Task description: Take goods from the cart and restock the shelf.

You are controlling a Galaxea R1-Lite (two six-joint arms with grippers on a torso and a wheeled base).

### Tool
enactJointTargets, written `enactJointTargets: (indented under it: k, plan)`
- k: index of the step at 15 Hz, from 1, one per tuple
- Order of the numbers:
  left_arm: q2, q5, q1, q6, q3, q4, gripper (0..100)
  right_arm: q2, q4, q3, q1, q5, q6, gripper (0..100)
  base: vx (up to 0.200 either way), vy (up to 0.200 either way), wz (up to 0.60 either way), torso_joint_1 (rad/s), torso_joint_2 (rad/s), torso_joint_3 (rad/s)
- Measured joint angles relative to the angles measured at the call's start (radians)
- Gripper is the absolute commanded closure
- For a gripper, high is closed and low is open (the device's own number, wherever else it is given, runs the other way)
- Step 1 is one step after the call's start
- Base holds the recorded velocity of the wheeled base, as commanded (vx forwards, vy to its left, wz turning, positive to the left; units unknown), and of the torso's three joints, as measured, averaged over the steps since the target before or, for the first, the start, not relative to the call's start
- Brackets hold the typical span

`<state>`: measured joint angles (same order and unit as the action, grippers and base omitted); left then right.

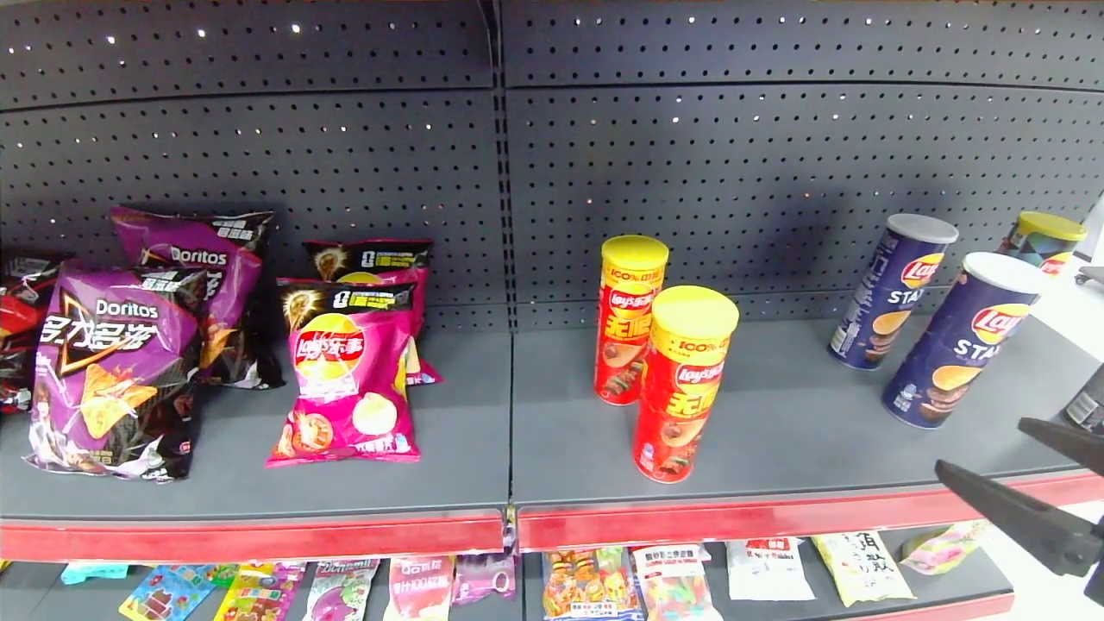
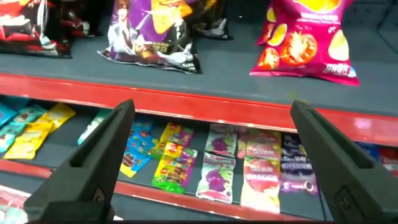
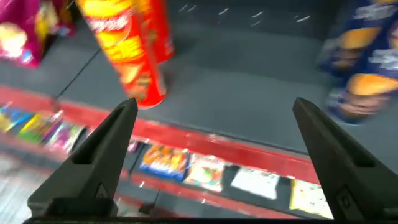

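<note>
Shelf [image 1: 483, 448], grey deck with a red front lip, dark pegboard back panel [image 1: 776, 172] behind. Goods on it, from the robot's left: 1 dark red-and-black bag [image 1: 21, 319] at the edge of the head view; 2 purple chip bags, the front one [image 1: 116, 371] leaning upright near the lip, the rear one [image 1: 203, 267] behind it and partly overlapped by it; 2 pink chip bags, front one [image 1: 345, 379] upright, rear one [image 1: 379, 263] just behind, close to the back panel. Past the centre seam, 2 red canisters with yellow lids stand upright, the front canister [image 1: 681, 384] near the lip, the rear canister [image 1: 625, 319] just beside and behind it, touching or nearly so. Farther right, well apart from those, 2 blue canisters with pale lids, the rear one [image 1: 888, 293] and the nearer one [image 1: 957, 341], both upright. 1 yellow-lidded can [image 1: 1044, 241] stands at the far right by the back panel. Lower shelf [image 1: 957, 595] beneath carries a row of flat candy packets [image 1: 595, 582]. Right gripper [image 3: 214, 102]: fingers apart, nothing between them, held in front of the red lip, below and to the right of the nearer blue canister in the head view. Left gripper [image 2: 211, 104]: fingers apart, nothing held, in front of the lip below the purple and pink bags, candy packets showing between its fingers.
</note>
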<state>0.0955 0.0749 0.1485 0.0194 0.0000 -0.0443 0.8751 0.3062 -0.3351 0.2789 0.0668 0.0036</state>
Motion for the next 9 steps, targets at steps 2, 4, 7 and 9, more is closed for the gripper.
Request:
enactJointTargets:
  k: [2, 4, 7, 9]
  plan:
    - [0.000, -0.044, -0.001, -0.001, 0.000, 0.052, 0, 0.056, 0.000, -0.003, 0.030, 0.019, 0.000, 0, 0.000, 0.000, 0.00, 0.000, 0.00, 0.000]
    - [0.000, -0.049, -0.004, -0.007, 0.000, 0.048, 0, 0.104, 0.001, -0.003, 0.047, 0.023, 0.001, 0, 0.000, 0.000, 0.00, 0.000, 0.00, 0.000]
    - [0.000, -0.050, -0.005, -0.010, 0.000, 0.048, 0, 0.163, 0.002, -0.006, 0.085, 0.027, 0.018, 0, 0.000, 0.000, 0.00, 0.000, 0.00, 0.000]
    - [0.000, -0.050, -0.005, -0.010, 0.000, 0.047, 0, 0.205, 0.005, -0.006, 0.106, 0.027, 0.029, 0, 0.000, 0.000, 0.00, 0.000, 0.00, 0.000]
